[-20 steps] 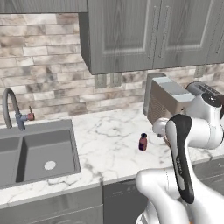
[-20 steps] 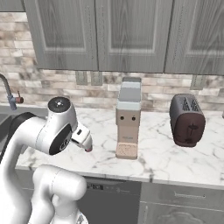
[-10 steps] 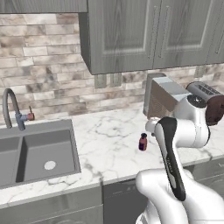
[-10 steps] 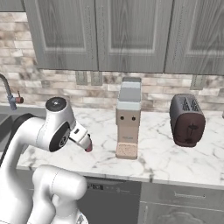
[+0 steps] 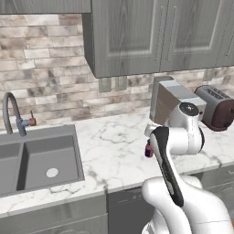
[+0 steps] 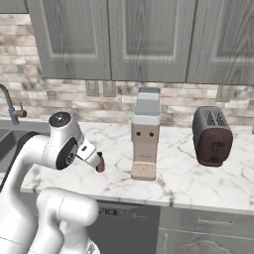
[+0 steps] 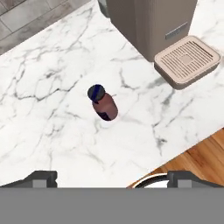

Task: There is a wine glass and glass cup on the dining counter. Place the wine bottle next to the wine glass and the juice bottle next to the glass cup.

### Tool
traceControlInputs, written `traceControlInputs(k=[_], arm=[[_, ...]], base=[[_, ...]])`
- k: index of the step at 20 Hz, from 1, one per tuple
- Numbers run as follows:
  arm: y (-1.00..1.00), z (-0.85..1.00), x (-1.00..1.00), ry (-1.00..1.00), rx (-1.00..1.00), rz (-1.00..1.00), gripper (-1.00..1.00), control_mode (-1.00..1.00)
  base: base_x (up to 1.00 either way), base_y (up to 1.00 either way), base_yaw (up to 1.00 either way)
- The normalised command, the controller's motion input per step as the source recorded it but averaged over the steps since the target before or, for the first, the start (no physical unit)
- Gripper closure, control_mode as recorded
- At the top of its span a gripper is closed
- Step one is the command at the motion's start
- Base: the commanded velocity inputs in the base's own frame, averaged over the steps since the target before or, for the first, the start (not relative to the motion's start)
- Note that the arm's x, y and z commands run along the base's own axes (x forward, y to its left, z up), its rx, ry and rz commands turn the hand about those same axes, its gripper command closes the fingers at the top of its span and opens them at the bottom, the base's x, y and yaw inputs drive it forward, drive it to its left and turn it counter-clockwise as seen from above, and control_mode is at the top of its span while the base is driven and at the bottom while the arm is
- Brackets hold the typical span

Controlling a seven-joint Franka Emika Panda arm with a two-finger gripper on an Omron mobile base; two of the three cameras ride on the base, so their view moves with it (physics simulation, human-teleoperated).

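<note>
The juice bottle (image 7: 102,104) stands upright on the marble bench (image 7: 52,100) backed by the brick wall (image 5: 45,82), a small dark-red bottle with a dark cap, on bare stone. Just beside it sits the coffee machine (image 6: 146,139), whose ribbed drip tray (image 7: 187,60) lies near the bottle but apart from it. Farther along stands the dark toaster (image 6: 212,136); on the other side the sink (image 5: 36,157) with its tap (image 5: 13,114) is well apart. The tool (image 7: 111,178) hovers above the bottle with its jaws spread wide, holding nothing; in both base views the arm's own body partly hides the bottle.
</note>
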Motion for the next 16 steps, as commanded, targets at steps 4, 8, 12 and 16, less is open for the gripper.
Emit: traceControlInputs(k=[4,8,12,16], arm=[[0.02,-0.14,0.39,0.05,-0.04,-0.05,-1.0,-1.0],[0.0,-0.1,0.39,0.1,-0.03,-0.02,-1.0,-1.0],[0.0,-0.1,0.31,0.14,-0.02,0.0,-1.0,-1.0],[0.0,-0.17,0.26,0.16,0.0,0.0,-1.0,-1.0]], base=[[0.0,0.0,0.0],[0.0,0.0,0.0],[0.0,0.0,0.0],[0.0,0.0,0.0]])
